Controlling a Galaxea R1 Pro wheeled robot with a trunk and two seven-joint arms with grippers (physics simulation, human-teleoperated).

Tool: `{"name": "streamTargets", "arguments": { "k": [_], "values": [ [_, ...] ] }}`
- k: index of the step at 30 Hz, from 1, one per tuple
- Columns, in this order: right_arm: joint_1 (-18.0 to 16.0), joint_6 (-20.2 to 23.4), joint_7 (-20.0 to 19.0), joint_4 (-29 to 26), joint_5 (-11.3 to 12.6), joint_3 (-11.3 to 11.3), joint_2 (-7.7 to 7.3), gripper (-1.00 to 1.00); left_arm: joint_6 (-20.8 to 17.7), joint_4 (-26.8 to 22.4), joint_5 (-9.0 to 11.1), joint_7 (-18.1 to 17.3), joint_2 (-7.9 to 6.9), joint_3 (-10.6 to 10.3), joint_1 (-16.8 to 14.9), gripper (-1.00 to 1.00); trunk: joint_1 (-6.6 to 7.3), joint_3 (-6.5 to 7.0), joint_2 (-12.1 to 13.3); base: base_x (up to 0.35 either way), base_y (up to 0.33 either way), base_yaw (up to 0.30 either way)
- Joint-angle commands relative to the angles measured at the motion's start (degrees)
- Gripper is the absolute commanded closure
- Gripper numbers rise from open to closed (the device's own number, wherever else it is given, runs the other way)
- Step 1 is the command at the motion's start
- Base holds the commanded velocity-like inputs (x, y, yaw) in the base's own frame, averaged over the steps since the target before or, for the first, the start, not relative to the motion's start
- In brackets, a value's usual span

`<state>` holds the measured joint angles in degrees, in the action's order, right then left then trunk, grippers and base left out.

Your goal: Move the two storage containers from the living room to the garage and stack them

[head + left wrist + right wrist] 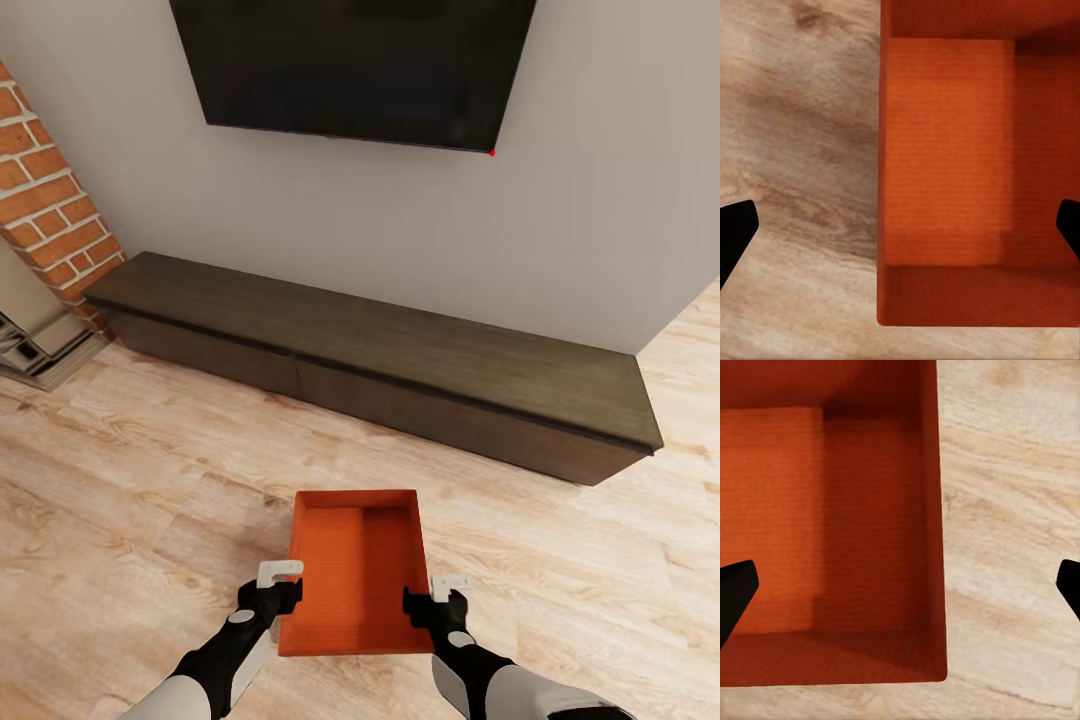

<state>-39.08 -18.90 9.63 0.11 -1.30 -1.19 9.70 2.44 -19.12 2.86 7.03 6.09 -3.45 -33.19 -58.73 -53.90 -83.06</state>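
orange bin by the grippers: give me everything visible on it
The storage container is an orange-red rectangular open-top bin with plain flat walls, a finely ribbed, cardboard-like inside and nothing in it. It sits upright on the light wood plank floor, in front of the low dark TV cabinet. The left gripper and right gripper straddle its left and right walls, jaws open; contact cannot be told.
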Motion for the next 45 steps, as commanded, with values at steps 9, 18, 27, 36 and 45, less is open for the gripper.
{"name": "streamTargets", "arguments": {
  "k": [9,18,27,36,45],
  "values": [
    [0.0,-0.7,0.0,0.1,-1.6,-0.1,-0.03,-1.00,0.0,0.1,0.3,0.4,0.09,-0.3,0.0,-1.00,0.00,-0.03,0.0,0.001,0.000,0.000],
    [0.0,-0.7,0.0,0.1,-3.4,-0.1,-1.51,-1.00,-0.2,0.0,0.3,0.4,0.15,-0.3,0.0,-1.00,0.00,-0.03,0.0,0.000,0.000,0.000],
    [0.0,-0.7,0.0,0.1,-3.4,-0.1,-1.85,-1.00,-0.2,-0.1,0.4,0.4,0.15,-0.2,0.0,-1.00,0.00,-0.03,0.0,0.000,0.000,0.000],
    [0.0,-0.7,0.0,0.1,-3.3,-0.1,-1.87,-1.00,-0.2,-0.1,0.4,0.4,0.15,-0.2,0.0,-1.00,0.00,-0.03,0.0,0.000,0.000,0.000],
    [0.0,-0.7,0.0,0.1,-3.1,0.0,-1.87,-1.00,-0.1,0.0,0.4,0.4,0.15,-0.2,0.0,-1.00,0.00,-0.03,0.0,0.000,0.000,0.000]
  ]
}}
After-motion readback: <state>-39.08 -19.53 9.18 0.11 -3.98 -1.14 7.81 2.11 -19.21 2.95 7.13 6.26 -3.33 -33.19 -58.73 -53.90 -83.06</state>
